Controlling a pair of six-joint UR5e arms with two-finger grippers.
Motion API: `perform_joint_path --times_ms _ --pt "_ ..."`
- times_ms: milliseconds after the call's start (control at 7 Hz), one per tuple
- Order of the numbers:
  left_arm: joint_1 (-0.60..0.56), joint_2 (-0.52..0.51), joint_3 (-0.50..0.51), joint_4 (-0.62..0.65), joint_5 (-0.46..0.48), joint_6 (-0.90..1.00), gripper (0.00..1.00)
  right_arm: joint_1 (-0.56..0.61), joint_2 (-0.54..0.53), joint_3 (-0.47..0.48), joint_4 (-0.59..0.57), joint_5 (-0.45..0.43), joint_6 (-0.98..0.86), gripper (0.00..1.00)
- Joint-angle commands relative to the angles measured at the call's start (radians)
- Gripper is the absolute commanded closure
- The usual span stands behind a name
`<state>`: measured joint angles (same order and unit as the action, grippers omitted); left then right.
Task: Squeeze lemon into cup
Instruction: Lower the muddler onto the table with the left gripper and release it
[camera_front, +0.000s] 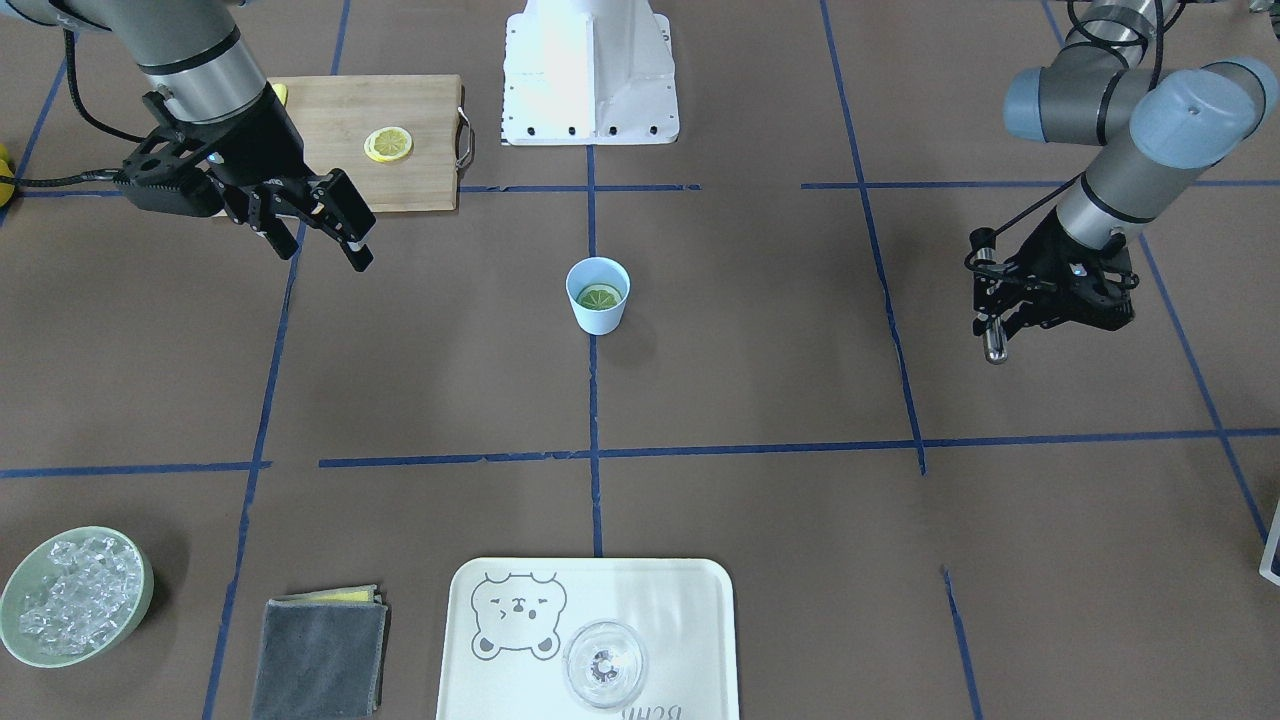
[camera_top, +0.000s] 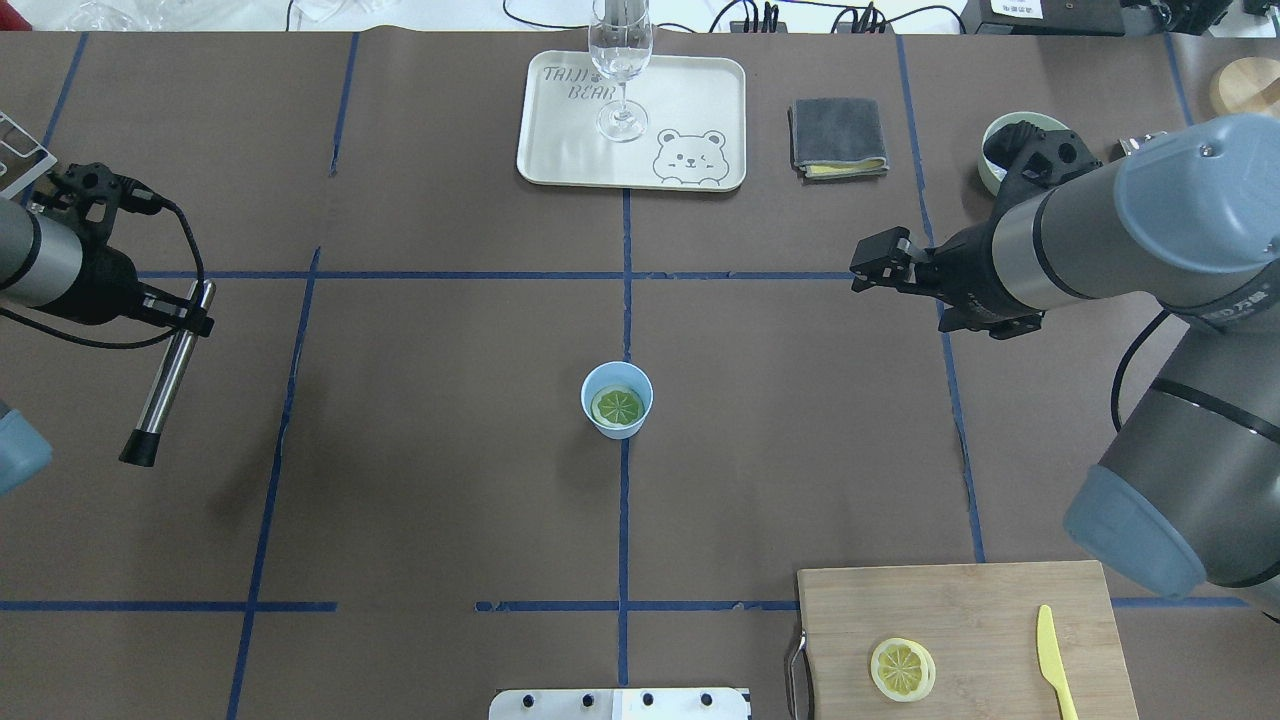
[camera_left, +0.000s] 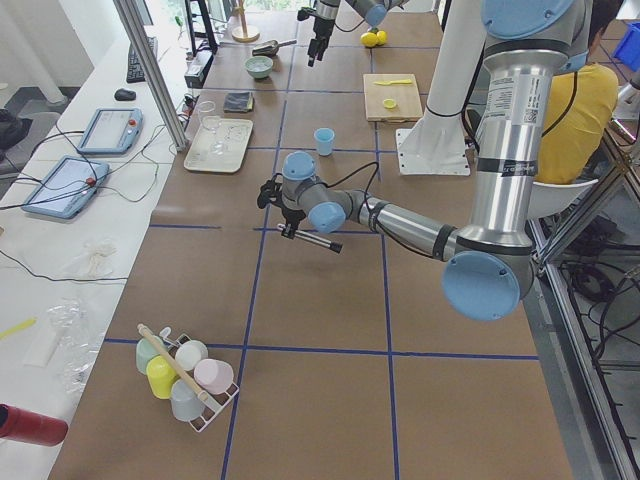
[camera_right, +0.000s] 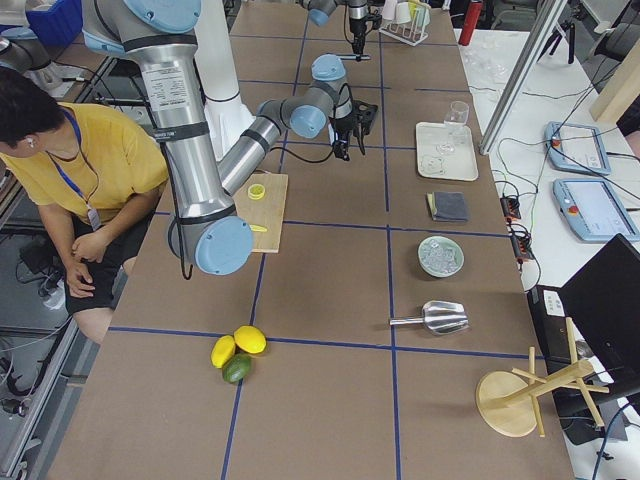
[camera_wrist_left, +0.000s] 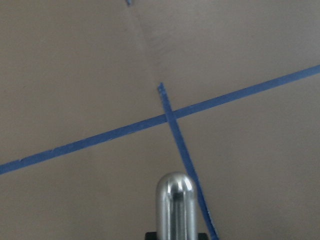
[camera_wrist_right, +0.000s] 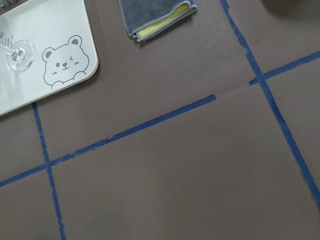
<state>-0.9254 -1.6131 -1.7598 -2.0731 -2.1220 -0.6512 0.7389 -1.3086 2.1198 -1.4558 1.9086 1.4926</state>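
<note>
Left claw (camera_top: 192, 305) around smooth, round-tipped metal rod (camera_top: 165, 380).

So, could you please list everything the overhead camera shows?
cup: one, light blue, table centre
lemon slice: one, yellow-green, inside cup
second lemon slice: one, yellow, on board
cutting board: one, wooden, robot's right
knife: one, yellow, on board
tray: one, cream, far edge
glass: one, clear, on tray
cloth: one, grey, beside tray
ice bowl: one, green, beside cloth
wooden disc: one, pale, far-right corner
metal rod: one, silver, in left gripper
left gripper: one, black, shut on metal rod
right gripper: one, black, open, over table
</note>
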Motion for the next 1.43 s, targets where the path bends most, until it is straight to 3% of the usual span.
perform_joint_path --times_ms 0,286,429,571,1000,1286 --pt "-0.007 0.061 0.005 0.008 0.002 -0.016 1.0 -0.001 0.003 0.0 0.0 0.001 0.0 0.0" --pt "-0.001 0.036 0.048 0.042 0.002 -0.14 1.0 -0.004 0.005 0.0 0.002 0.001 0.0 0.0" --pt "-0.003 -0.028 0.051 0.174 0.005 -0.177 1.0 -0.004 0.005 0.0 0.002 0.001 0.0 0.0" --pt "-0.003 -0.04 0.052 0.206 0.011 -0.166 1.0 -0.004 0.005 0.0 0.002 0.001 0.0 0.0" --pt "-0.003 -0.024 0.127 0.095 0.013 -0.133 1.0 -0.004 0.006 0.0 0.002 0.001 0.0 0.0" --pt "-0.003 -0.027 0.144 0.091 0.013 -0.126 1.0 -0.004 0.008 0.008 0.002 0.001 0.0 0.0"
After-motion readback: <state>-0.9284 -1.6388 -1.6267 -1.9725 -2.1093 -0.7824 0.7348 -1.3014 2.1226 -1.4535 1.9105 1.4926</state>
